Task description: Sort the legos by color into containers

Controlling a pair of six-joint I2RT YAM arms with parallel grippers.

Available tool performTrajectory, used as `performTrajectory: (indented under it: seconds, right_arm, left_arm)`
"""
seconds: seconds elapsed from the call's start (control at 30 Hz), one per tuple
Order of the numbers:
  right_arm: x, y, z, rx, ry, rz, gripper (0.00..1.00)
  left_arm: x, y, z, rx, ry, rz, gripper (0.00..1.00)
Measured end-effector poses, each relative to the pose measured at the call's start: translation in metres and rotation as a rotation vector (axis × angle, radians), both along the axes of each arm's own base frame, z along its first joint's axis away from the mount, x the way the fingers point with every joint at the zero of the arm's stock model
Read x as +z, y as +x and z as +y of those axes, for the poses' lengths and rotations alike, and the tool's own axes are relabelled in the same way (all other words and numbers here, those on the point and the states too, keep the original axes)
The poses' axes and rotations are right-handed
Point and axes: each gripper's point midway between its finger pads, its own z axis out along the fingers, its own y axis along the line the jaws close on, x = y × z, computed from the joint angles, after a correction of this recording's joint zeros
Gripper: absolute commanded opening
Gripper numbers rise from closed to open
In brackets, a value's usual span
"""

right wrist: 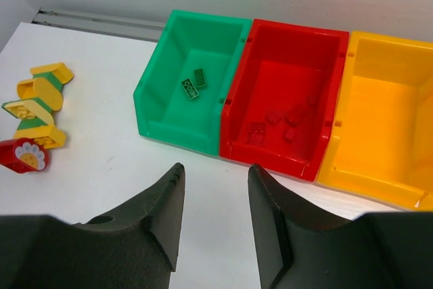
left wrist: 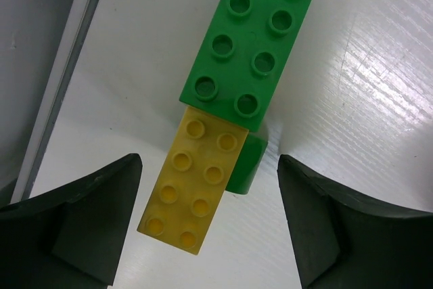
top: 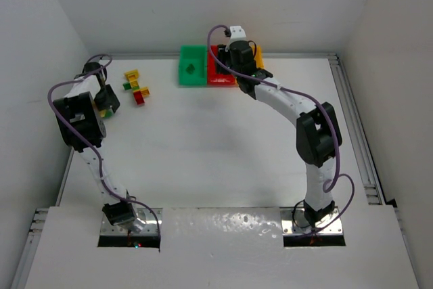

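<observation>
The left gripper (left wrist: 208, 197) hangs wide open over the far left of the table (top: 216, 153), holding nothing, its two dark fingers (left wrist: 88, 225) straddling a yellow brick (left wrist: 193, 181) that lies end to end with a longer green brick (left wrist: 250, 38). A second bit of green shows beneath the yellow brick's right edge, and from the left wrist view it is hard to say whether the two are clipped together or merely overlapping. That is the main hazard: if the jaws close here and the pieces are joined, both colours would lift as one and green could end up in the wrong bin. A grip set off-centre could also twist the yellow brick against the long green brick and nudge it away. The right gripper (right wrist: 215, 187) is parked near the bins with its jaws only slightly apart and empty. In front of it stand the green bin (right wrist: 152, 99) with two green bricks inside, the red bin (right wrist: 325, 52) with several red ones, and the yellow bin (right wrist: 406, 52), where no brick shows. More loose bricks (top: 135, 86) wait well to the left of the bins, so the sort looks to be only partly done
</observation>
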Motion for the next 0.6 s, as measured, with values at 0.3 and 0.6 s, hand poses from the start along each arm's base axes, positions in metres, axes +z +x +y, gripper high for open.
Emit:
performTrajectory:
  seconds: [0.3,0.6]
  right_arm:
    - [0.000,0.002,-0.004,-0.016,-0.019,-0.009,0.43]
    - [-0.002,0.002,-0.009,-0.032,-0.039,-0.012,0.45]
  left_arm:
    - [0.007,0.011,0.004,0.009,0.014,-0.038,0.59]
    - [0.007,0.012,0.003,0.006,0.009,-0.042,0.53]
